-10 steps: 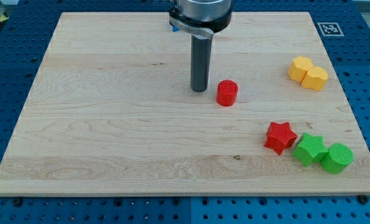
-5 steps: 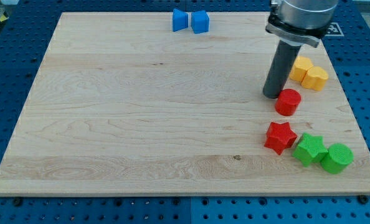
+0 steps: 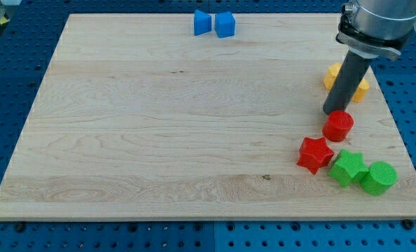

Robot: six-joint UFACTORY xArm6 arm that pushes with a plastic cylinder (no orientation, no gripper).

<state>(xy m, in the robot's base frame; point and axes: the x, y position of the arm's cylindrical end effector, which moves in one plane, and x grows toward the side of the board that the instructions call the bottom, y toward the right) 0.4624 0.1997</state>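
Observation:
My tip [image 3: 333,113] rests on the wooden board at the view's right, touching the upper left side of the red cylinder [image 3: 338,127]. Just below that cylinder lie the red star [image 3: 314,154], the green star [image 3: 348,168] and the green cylinder [image 3: 379,177]. Two yellow blocks [image 3: 332,74] sit right behind the rod, which partly covers them.
Two blue blocks [image 3: 213,23] stand side by side at the board's top edge, near the middle. The board's right edge [image 3: 397,126] runs close past the yellow and green blocks. Around the board is blue pegboard.
The rod has swept from the board's upper middle to the right and slightly down, pushing the red cylinder along to just above the red star. The blue blocks came into view.

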